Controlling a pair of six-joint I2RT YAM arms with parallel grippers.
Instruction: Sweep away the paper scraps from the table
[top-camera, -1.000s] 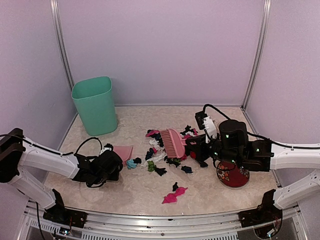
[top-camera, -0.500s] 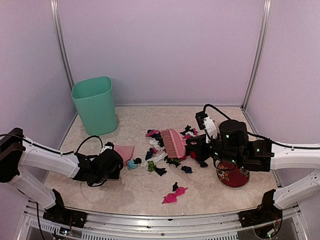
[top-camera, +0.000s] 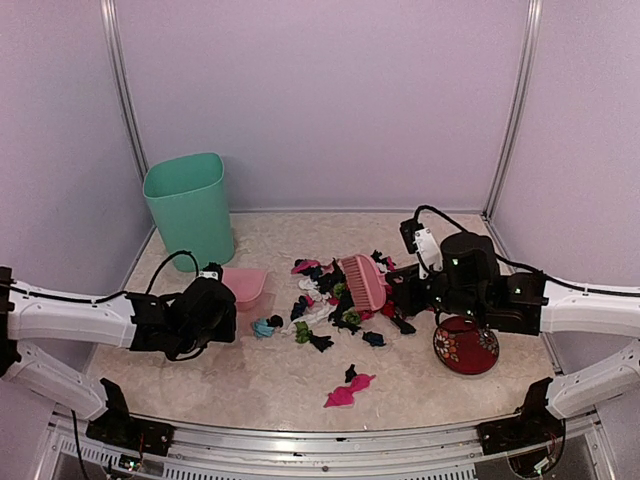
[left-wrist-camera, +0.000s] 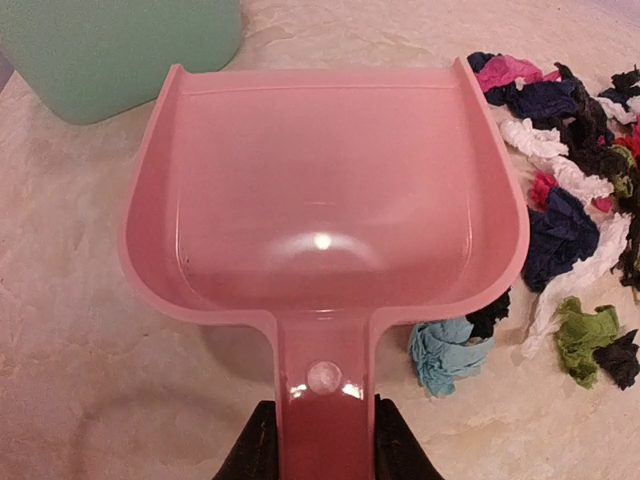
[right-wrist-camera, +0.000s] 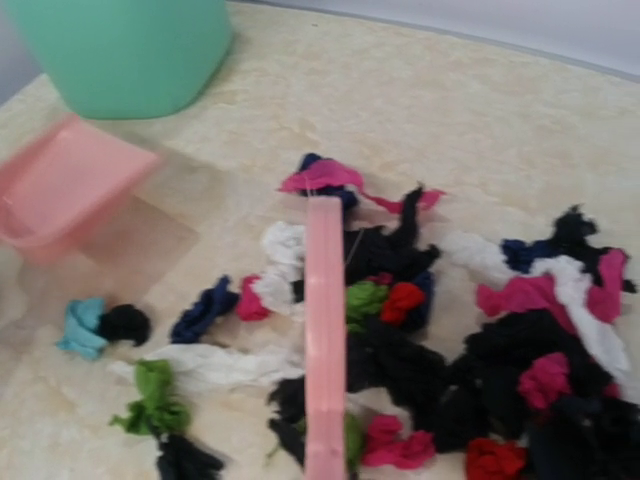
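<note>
Dustpan (left-wrist-camera: 320, 200) raised; paper scraps (left-wrist-camera: 560, 215) right of left gripper (left-wrist-camera: 322, 450), seemingly apart.

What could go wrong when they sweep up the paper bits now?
The dustpan looks lifted off the table, so scraps pushed by the brush might slide under it. Its mouth faces the back of the table, not the pile, so they may hit its side. The pink scrap near the front lies apart and may get missed.

Beige marbled table (top-camera: 250, 375), as I see it from above: a green bin (top-camera: 188, 210) stands at the far left corner, paper scraps (top-camera: 325, 305) are heaped mid-table, a magenta scrap (top-camera: 348, 390) lies apart toward the front rail, and a red patterned dish (top-camera: 465, 347) sits at the right.
</note>
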